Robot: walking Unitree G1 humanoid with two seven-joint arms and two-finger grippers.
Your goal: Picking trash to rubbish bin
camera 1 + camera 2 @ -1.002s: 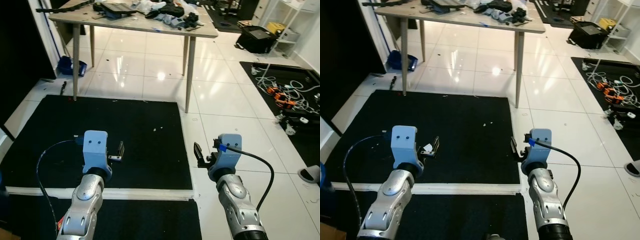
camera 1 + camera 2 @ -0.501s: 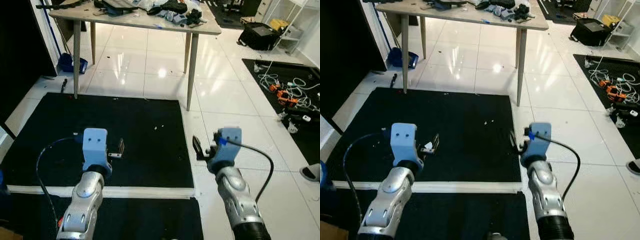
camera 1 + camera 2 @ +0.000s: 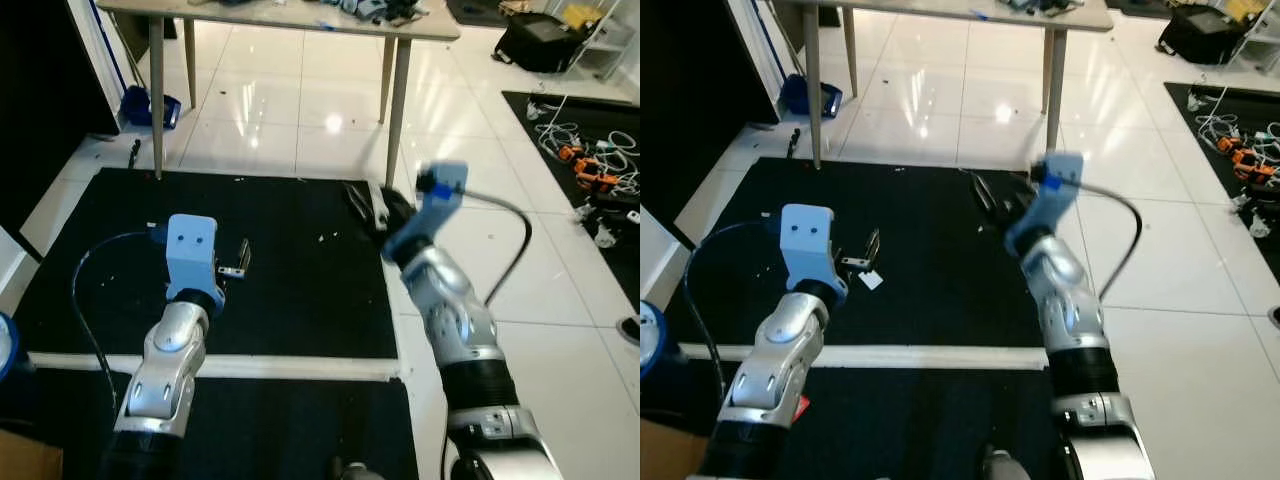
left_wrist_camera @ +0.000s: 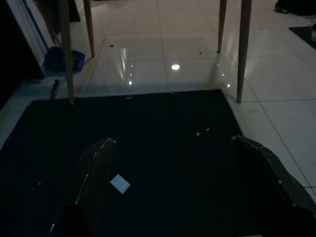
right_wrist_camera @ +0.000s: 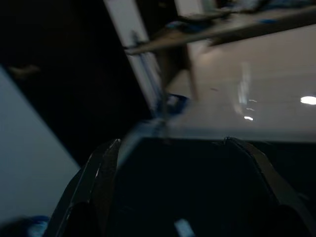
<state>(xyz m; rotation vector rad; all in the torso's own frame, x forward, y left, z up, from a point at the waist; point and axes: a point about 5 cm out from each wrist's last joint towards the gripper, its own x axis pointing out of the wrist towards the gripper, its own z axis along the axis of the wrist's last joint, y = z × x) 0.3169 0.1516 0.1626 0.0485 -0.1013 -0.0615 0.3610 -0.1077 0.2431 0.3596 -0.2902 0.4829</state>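
A small white paper scrap (image 3: 871,280) lies on the black mat (image 3: 290,290), just beyond and below my left gripper (image 3: 858,255). In the left wrist view the scrap (image 4: 120,183) sits close to one finger (image 4: 94,173), and the left gripper (image 4: 177,168) is open with nothing in it. My right gripper (image 3: 365,205) is blurred, raised over the mat's far right corner and pointing left. In the right wrist view its fingers (image 5: 101,177) stand apart and open, and a pale scrap (image 5: 183,229) shows low between them.
A wooden table stands beyond the mat, its legs (image 3: 396,110) at the mat's far edge. A blue dustpan (image 3: 150,105) is at the far left, cables (image 3: 590,165) at the right. A blue and white round object (image 3: 5,345) and a cardboard box (image 3: 25,470) are at my near left.
My right arm has swung up and to the left, from beside the mat to over its far right corner. The camera has tipped down. The left gripper has hardly moved.
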